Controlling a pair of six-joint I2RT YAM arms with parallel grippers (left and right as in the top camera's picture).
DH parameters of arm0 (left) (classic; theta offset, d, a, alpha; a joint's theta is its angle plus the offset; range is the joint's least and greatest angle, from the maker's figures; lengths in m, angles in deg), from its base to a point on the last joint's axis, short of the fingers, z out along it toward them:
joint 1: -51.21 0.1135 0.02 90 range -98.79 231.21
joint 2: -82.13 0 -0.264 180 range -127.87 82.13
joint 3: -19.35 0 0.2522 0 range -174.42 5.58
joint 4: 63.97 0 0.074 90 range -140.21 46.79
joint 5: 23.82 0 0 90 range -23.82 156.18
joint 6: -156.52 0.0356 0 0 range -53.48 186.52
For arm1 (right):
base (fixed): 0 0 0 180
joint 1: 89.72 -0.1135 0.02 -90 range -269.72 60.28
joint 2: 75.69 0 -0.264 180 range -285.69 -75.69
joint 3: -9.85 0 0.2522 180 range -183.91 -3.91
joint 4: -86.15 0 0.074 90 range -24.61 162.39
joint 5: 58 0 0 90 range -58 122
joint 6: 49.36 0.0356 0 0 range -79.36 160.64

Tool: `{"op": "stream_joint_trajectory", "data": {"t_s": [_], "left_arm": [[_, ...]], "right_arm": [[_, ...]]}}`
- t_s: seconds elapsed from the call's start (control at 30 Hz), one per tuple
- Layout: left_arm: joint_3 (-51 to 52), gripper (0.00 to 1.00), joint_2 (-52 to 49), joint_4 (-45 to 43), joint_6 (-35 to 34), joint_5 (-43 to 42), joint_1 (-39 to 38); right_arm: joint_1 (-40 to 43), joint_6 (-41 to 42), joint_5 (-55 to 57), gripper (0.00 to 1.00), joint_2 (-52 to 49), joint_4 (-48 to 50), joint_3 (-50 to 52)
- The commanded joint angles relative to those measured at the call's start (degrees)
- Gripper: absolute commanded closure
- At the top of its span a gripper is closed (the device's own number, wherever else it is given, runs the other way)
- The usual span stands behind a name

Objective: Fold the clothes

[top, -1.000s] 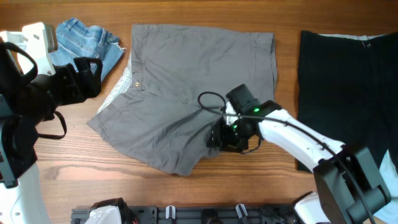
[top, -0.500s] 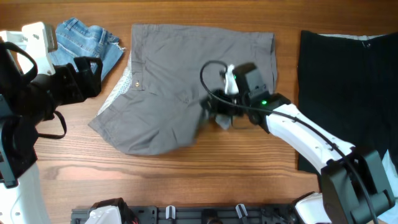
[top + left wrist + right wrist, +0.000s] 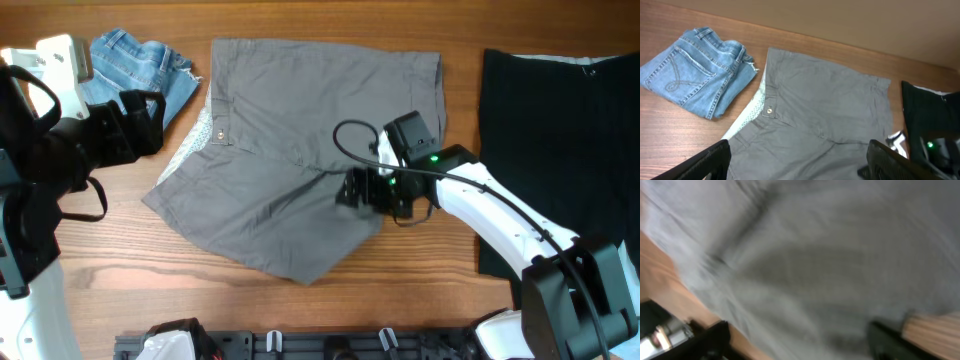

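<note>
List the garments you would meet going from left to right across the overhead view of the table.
blue denim shorts → grey shorts → black garment

The right tool point(image 3: 356, 190) has dropped back, and the grey shorts point(image 3: 290, 110) seemingly lie spread again.

The clothes point(image 3: 290, 170) lay in the middle of the table point(image 3: 130, 270). The smaller shorts point(image 3: 140, 70) lay just beside their rear-left corner, the large garment point(image 3: 560, 150) apart on their right. The right gripper point(image 3: 355, 190) hung over their right half.
</note>
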Motion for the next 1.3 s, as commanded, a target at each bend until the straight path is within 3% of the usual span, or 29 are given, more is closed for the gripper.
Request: {"op": "stream_joint_trajectory", "data": {"t_s": [0.0, 0.2, 0.37, 0.57, 0.6, 0.63, 0.67, 0.73, 0.77, 0.93, 1.07, 1.17, 1.23, 1.27], "left_arm": [[-0.15, 0.13, -0.33, 0.02, 0.87, 0.31, -0.26], [-0.15, 0.13, -0.33, 0.02, 0.87, 0.31, -0.26], [-0.15, 0.13, -0.33, 0.02, 0.87, 0.31, -0.26], [-0.15, 0.13, -0.33, 0.02, 0.87, 0.31, -0.26], [-0.13, 0.13, -0.33, 0.02, 0.87, 0.31, -0.26], [-0.15, 0.13, -0.33, 0.02, 0.87, 0.28, -0.26], [-0.15, 0.13, -0.33, 0.02, 0.87, 0.31, -0.26], [-0.15, 0.13, -0.33, 0.02, 0.87, 0.31, -0.26], [-0.15, 0.13, -0.33, 0.04, 0.87, 0.31, -0.26], [-0.15, 0.13, -0.33, 0.02, 0.87, 0.31, -0.26], [-0.15, 0.13, -0.33, -0.02, 0.87, 0.31, -0.26], [-0.15, 0.13, -0.33, -0.26, 0.87, 0.31, -0.26], [-0.15, 0.13, -0.33, -0.44, 0.87, 0.31, -0.26], [-0.15, 0.13, -0.33, -0.44, 0.87, 0.31, -0.26]], "right_arm": [[0.00, -1.68, 7.10, 0.00, 1.22, -7.78, -0.13], [-1.14, 0.63, 5.33, 0.00, 1.20, -13.60, -0.09], [-4.20, 8.55, 4.85, 0.01, 1.20, -3.91, 2.86], [-5.57, 15.80, 4.85, 0.20, 1.18, 1.81, 7.10], [-5.46, 15.76, 4.83, 0.24, 1.18, 1.77, 7.21], [-5.46, 15.47, 4.83, 0.36, 1.18, 1.79, 7.19], [-5.46, 15.45, 4.83, 0.50, 1.20, 1.75, 7.19], [-5.31, 14.47, 4.59, 0.88, 1.20, 1.68, 7.10], [-5.07, 13.20, 4.46, 0.96, 1.20, 1.77, 6.82], [-2.62, 2.45, 6.47, 0.96, 2.19, -1.14, 1.95], [-1.11, 0.83, -4.22, 0.96, 3.67, -5.14, -5.95], [-1.14, 8.74, -11.80, 0.96, 3.69, 4.26, -9.38], [-1.18, 17.25, -7.10, 0.96, 3.37, 17.51, -9.05], [-1.49, 18.60, -2.05, 0.91, 2.75, 24.33, -8.90]]}}
